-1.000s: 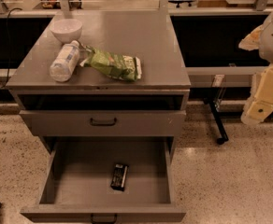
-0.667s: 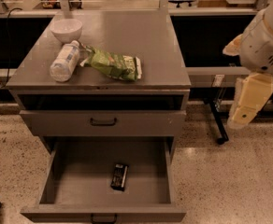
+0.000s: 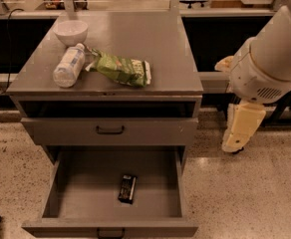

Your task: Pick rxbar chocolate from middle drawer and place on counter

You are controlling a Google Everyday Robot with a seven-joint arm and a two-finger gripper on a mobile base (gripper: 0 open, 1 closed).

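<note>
Lying in middle drawer (image 3: 85, 183), rxbar chocolate (image 3: 127, 188) runs front-to-back; claw (image 3: 235, 144) hangs beside cabinet (image 3: 193, 129).

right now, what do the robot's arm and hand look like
The arm is a thick, smooth white tube ending in a rounded joint with a small vent grille. The hand, right of the cabinet, is a tapered cream-yellow block. No cables visible.

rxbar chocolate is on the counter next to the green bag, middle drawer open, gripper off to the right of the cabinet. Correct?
One thing is wrong. The rxbar chocolate lies inside the open middle drawer, not on the counter, as the camera view shows. The green bag is on the counter, and the gripper hangs to the right of the cabinet.
</note>
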